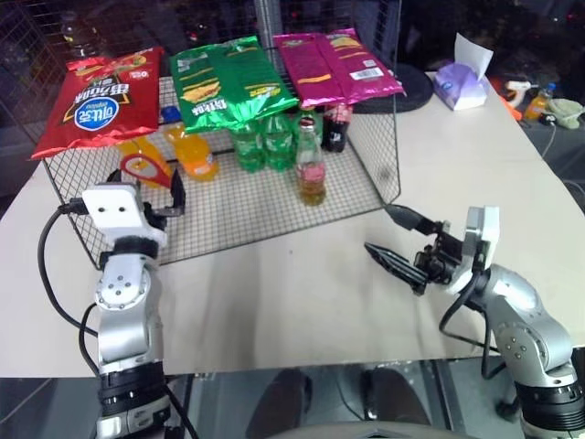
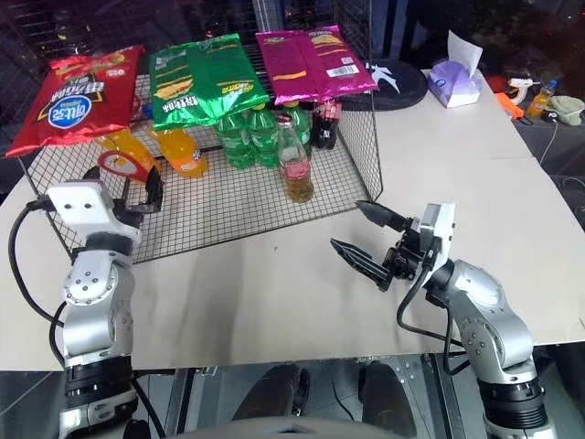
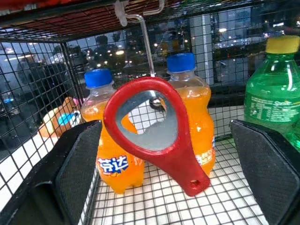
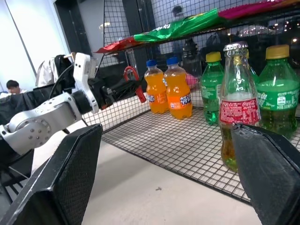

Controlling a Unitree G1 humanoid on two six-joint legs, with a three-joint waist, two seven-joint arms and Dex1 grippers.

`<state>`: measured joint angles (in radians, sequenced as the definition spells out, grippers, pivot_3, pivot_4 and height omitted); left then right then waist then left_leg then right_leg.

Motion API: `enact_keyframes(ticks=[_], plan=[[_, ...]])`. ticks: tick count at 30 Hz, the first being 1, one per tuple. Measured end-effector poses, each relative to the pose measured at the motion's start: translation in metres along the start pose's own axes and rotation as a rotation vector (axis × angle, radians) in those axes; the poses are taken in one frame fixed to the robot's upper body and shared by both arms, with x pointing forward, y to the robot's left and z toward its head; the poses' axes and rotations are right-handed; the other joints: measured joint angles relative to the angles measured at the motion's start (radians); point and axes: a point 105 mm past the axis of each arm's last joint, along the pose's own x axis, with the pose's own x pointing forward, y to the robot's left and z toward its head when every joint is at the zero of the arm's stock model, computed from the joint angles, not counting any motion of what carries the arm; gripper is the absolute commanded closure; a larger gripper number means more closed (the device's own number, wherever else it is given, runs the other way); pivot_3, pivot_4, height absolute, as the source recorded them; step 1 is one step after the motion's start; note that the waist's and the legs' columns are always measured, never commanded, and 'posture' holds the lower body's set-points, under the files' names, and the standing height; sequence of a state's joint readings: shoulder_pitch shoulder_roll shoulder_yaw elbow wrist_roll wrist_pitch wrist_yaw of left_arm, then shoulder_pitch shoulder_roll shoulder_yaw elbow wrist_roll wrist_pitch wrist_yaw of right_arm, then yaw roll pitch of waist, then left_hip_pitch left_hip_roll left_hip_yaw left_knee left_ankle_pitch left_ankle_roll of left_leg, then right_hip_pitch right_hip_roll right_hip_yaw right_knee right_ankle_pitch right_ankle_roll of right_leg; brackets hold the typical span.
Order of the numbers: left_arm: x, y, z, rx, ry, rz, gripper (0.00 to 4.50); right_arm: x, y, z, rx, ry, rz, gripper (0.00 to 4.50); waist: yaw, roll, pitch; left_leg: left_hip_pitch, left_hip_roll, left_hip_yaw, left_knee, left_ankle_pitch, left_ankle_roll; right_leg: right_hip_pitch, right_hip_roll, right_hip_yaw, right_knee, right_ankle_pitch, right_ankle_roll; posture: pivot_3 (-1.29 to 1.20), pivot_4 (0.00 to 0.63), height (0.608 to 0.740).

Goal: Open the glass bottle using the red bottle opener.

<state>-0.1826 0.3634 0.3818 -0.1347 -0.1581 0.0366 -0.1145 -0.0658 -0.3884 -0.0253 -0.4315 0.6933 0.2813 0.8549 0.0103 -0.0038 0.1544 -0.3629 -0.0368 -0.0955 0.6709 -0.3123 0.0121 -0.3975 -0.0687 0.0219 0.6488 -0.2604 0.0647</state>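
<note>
The left gripper (image 1: 146, 192) is spread wide at the front left edge of the wire rack (image 1: 366, 197), its fingers (image 3: 77, 168) standing well apart with nothing between them touching. The opener (image 3: 154, 129) shows in the gap, its loop head up and its handle slanting down; a wire hook (image 3: 143, 42) from the rack's top reaches down to the loop, though whether the opener hangs on it cannot be told. Neither finger touches it. Just behind the opener stand two orange bottles (image 3: 190, 117) with blue caps, and beside them a green bottle (image 3: 274, 93) with a yellow cap.

The right gripper (image 1: 402, 242) is also spread wide, empty, above the table (image 1: 302, 302) just outside the rack's front right corner. Its fingers (image 4: 61, 183) point toward the bottle (image 1: 311, 169), which stands upright on the rack's floor near the front, cap on, well apart from the gripper. Green bottles (image 1: 265, 142) stand just behind it, and a dark bottle (image 1: 335, 126) farther back.

On the rack's top lie a red bag (image 1: 96, 96), a green bag (image 1: 228, 82) and a pink bag (image 1: 338, 64). A tissue box (image 1: 462, 82) sits on the table's far right.
</note>
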Motion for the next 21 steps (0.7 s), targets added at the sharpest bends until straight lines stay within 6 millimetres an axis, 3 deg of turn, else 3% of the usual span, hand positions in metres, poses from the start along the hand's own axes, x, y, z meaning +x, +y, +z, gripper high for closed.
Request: enact_keyframes(ticks=[8, 16, 21], plan=[[0.017, 0.005, 0.002, 0.019, -0.014, 0.012, 0.00, 0.000, 0.002, -0.004, -0.005, 0.011, 0.003, 0.10, 0.000, 0.000, 0.000, 0.000, -0.001, 0.000, 0.001, 0.000, 0.000, 0.000, 0.000, 0.000, 0.001, 0.000, 0.000, 0.00, 0.150, 0.740], [0.021, 0.011, -0.012, 0.046, 0.024, 0.024, 0.00, 0.000, 0.002, -0.003, -0.016, 0.010, 0.000, 0.10, -0.002, 0.000, 0.000, 0.000, -0.001, 0.000, 0.001, 0.000, 0.000, -0.001, 0.000, 0.000, 0.003, 0.000, 0.000, 0.00, 0.150, 0.740], [0.026, 0.013, -0.010, 0.052, 0.007, 0.029, 0.00, 0.001, 0.002, -0.004, -0.015, 0.010, 0.001, 0.10, -0.002, 0.000, 0.000, 0.000, -0.001, 0.000, 0.002, 0.000, 0.000, -0.001, 0.000, 0.000, 0.004, 0.000, 0.000, 0.00, 0.150, 0.740]])
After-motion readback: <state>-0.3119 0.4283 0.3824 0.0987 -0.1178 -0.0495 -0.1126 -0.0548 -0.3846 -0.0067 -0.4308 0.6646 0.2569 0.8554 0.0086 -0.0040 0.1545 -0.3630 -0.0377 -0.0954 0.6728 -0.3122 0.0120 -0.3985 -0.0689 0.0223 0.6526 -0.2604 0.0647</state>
